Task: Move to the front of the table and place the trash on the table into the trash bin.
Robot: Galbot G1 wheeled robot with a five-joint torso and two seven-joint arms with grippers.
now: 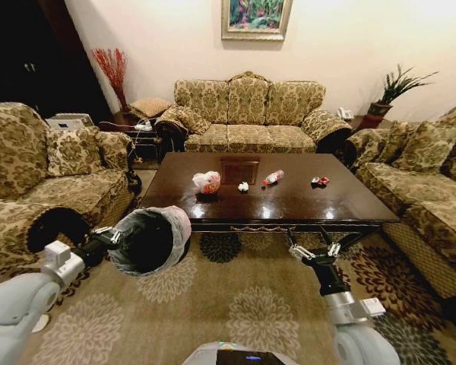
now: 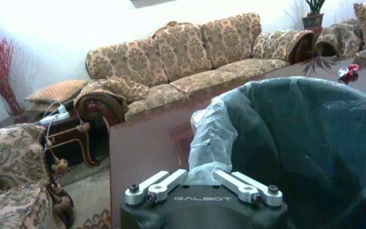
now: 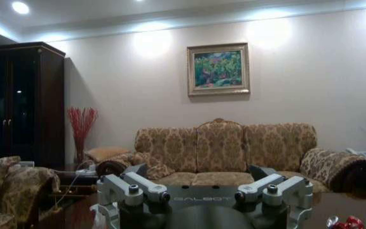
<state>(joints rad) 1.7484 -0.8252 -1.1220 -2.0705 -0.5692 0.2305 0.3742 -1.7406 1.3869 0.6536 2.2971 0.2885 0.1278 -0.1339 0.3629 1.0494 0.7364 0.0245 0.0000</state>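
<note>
The robot stood at the front of the worktop (image 1: pixel 304 204), its left end effector (image 1: pixel 110 236) pinching the rim of the lined trash bin (image 1: pixel 148 239) held beside the worktop's near-left corner. The right end effector (image 1: pixel 314 249), spread wide, hovered at the near edge; next, I judge, it must reach forward to the plastic bag (image 1: pixel 207 182), paper wad (image 1: pixel 243 185), bottle (image 1: pixel 273 177) or wrapper (image 1: pixel 320 181) lying in a row mid-worktop. The bin's inside was too dark to read.

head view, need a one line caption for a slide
Left gripper holds the lined trash bin beside the coffee table; right gripper open at its front edge.
</note>
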